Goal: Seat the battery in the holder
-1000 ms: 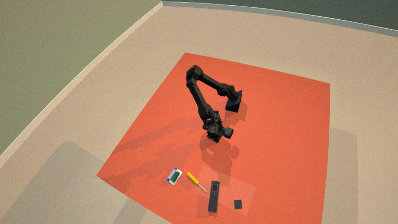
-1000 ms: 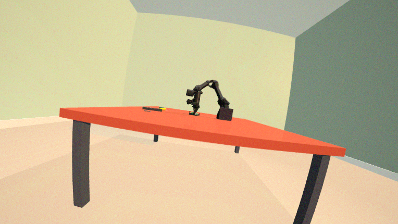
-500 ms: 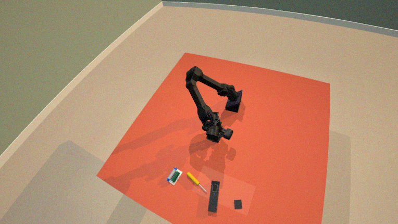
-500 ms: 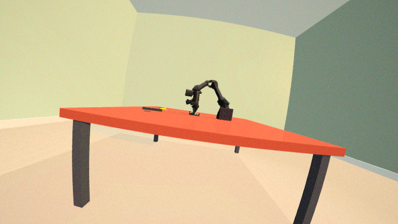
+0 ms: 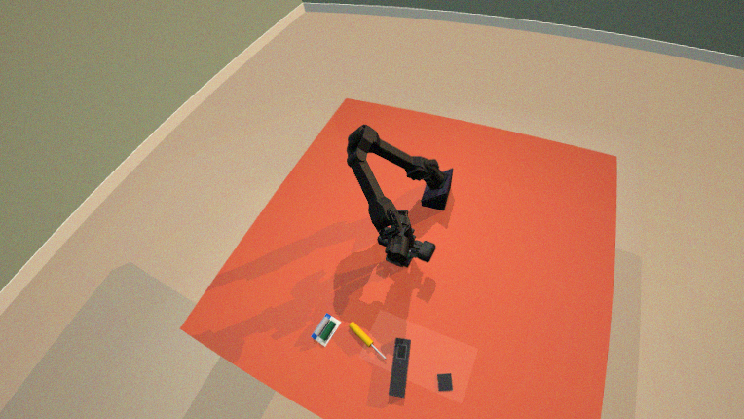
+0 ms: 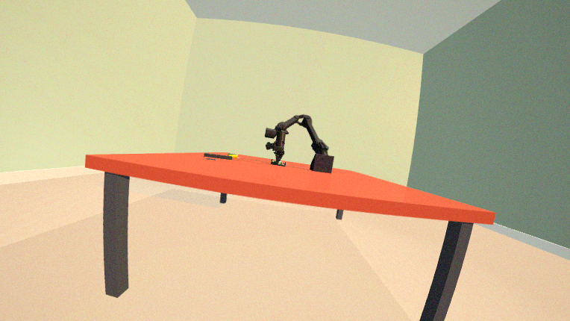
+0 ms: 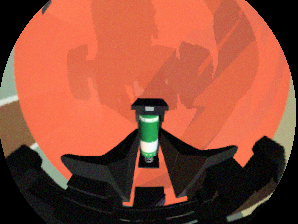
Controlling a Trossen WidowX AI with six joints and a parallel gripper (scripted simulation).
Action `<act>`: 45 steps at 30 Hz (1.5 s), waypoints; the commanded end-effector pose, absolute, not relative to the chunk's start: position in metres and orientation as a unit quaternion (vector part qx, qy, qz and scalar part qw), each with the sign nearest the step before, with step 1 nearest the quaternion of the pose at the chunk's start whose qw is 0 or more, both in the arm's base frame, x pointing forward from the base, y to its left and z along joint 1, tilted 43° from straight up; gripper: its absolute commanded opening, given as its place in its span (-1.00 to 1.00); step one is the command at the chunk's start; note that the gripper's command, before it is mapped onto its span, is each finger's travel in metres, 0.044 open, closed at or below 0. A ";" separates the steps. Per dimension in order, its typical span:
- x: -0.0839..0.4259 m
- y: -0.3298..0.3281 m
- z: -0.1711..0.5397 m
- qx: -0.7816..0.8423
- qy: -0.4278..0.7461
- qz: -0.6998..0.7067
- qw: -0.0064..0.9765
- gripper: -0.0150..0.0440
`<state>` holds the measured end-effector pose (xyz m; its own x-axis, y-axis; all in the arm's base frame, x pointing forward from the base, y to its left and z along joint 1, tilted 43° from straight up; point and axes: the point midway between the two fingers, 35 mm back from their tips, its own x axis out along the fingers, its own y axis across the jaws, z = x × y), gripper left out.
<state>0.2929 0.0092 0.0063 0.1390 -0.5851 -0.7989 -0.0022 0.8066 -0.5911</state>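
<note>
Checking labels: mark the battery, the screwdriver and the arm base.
battery (image 7: 149,129): wrist view, green body.
screwdriver (image 5: 359,332): top view, yellow handle.
arm base (image 5: 437,193): top view, side of the dark block.

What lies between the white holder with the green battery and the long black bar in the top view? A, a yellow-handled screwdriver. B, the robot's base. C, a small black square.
A: the yellow-handled screwdriver lies on the red table top between the white holder and the long black bar.
</note>
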 end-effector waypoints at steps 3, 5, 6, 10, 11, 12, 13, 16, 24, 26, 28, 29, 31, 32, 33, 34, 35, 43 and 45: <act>0.295 0.010 0.008 -0.235 0.621 -0.204 0.719 0.09; 0.294 0.012 0.010 -0.235 0.622 -0.204 0.719 0.09; 0.294 0.013 0.011 -0.235 0.622 -0.204 0.719 0.09; 0.291 0.019 0.017 -0.234 0.623 -0.203 0.718 0.09; 0.291 0.019 0.017 -0.234 0.623 -0.203 0.718 0.09; 0.291 0.019 0.017 -0.234 0.623 -0.203 0.718 0.09; 0.291 0.019 0.017 -0.234 0.623 -0.203 0.718 0.09; 0.290 0.027 0.025 -0.237 0.624 -0.202 0.717 0.35; 0.280 0.068 0.070 -0.234 0.624 -0.202 0.718 1.00; 0.280 0.068 0.070 -0.233 0.624 -0.202 0.718 1.00; 0.280 0.068 0.070 -0.233 0.624 -0.202 0.718 1.00; 0.280 0.068 0.070 -0.233 0.624 -0.202 0.718 1.00; 0.280 0.068 0.070 -0.233 0.624 -0.202 0.718 1.00; 0.280 0.068 0.070 -0.233 0.624 -0.202 0.718 1.00; 0.280 0.068 0.070 -0.233 0.624 -0.202 0.718 1.00; 0.280 0.068 0.070 -0.233 0.624 -0.202 0.718 1.00; 0.280 0.068 0.070 -0.233 0.624 -0.202 0.718 1.00; 0.280 0.068 0.070 -0.233 0.624 -0.202 0.718 1.00; 0.280 0.068 0.070 -0.233 0.624 -0.202 0.718 1.00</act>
<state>0.2799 0.0681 0.0698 0.1416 -0.5839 -0.7994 -0.0044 0.8071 -0.5903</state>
